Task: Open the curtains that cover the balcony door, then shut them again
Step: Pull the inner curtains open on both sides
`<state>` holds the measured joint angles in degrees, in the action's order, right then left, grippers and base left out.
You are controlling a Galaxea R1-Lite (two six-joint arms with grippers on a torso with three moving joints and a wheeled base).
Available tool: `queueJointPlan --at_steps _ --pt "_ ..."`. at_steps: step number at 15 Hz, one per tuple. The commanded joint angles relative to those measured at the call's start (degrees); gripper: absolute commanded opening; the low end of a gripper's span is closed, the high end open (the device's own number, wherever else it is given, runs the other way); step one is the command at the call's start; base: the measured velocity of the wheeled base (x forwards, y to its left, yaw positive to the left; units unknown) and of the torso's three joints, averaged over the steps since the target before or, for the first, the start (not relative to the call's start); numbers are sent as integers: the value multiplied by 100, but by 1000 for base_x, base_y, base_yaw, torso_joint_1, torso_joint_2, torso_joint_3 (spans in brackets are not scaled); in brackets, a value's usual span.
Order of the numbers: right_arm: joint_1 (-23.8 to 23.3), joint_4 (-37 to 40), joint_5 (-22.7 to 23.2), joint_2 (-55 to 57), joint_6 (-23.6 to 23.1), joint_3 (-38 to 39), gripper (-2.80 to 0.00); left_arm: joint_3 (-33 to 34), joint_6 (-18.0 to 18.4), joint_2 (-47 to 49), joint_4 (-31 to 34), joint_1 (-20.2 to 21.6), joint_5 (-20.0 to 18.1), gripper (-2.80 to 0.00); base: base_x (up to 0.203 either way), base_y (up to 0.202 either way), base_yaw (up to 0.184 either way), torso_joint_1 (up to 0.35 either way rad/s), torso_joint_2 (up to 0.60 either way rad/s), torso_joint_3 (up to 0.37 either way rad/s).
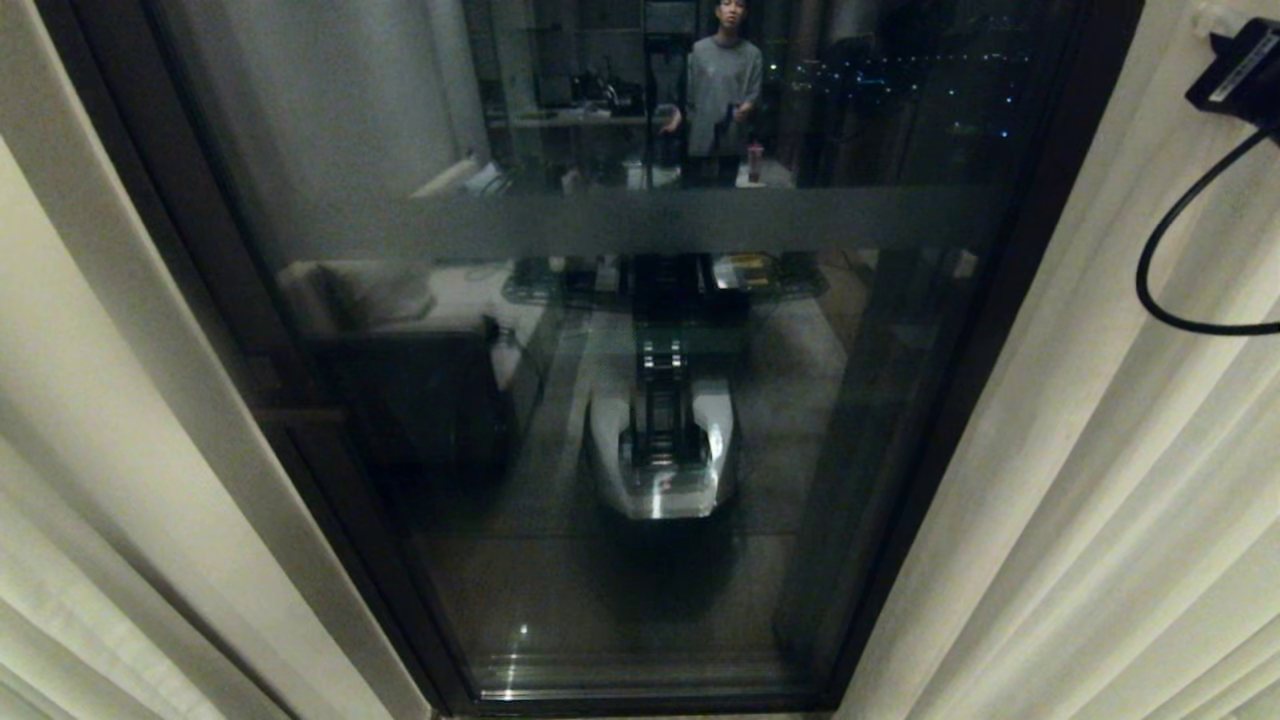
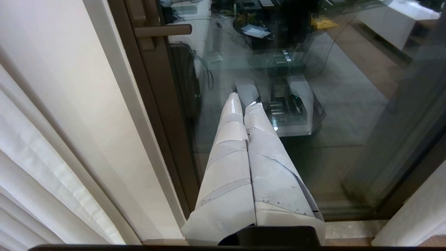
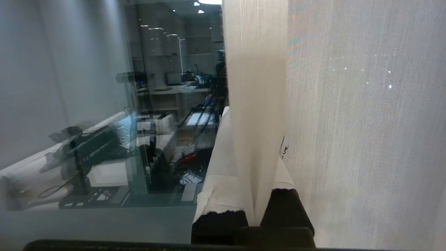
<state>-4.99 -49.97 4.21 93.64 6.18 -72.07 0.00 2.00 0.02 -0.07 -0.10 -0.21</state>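
The balcony door (image 1: 640, 225) fills the middle of the head view, a dark-framed glass pane with a frosted band across it. The cream curtains hang drawn back on both sides, the left panel (image 1: 70, 520) and the right panel (image 1: 1100, 450). My right gripper (image 3: 254, 129) is shut on a vertical fold of the right curtain (image 3: 256, 87), which runs up between its taped fingers (image 3: 216, 164). My left gripper (image 2: 245, 101) is shut and empty, pointing forward beside the door's frame (image 2: 163, 104), below the handle (image 2: 163, 30).
A black part of my right arm with a looping cable (image 1: 1240, 70) shows at the top right, in front of the curtain. The glass reflects a standing person (image 1: 722, 85), desks and my own base (image 1: 660, 450). A pale wall strip (image 2: 115, 122) lies between the left curtain and the frame.
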Motion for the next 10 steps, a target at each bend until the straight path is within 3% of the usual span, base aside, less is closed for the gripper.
queueJointPlan --at_steps 1,5,10 --pt "-14 -30 1 -1 -3 0 -280 0 -7 -2 -1 1 1 -280 0 0 0 0 0 0" --pt "-38 -32 -4 75 -3 -37 -280 0 -15 -2 -1 1 3 -280 -1 -43 2 -2 1 1" --pt "-45 -30 -2 76 -3 -79 -280 0 -15 -2 -10 1 3 -280 0 -185 4 5 4 2"
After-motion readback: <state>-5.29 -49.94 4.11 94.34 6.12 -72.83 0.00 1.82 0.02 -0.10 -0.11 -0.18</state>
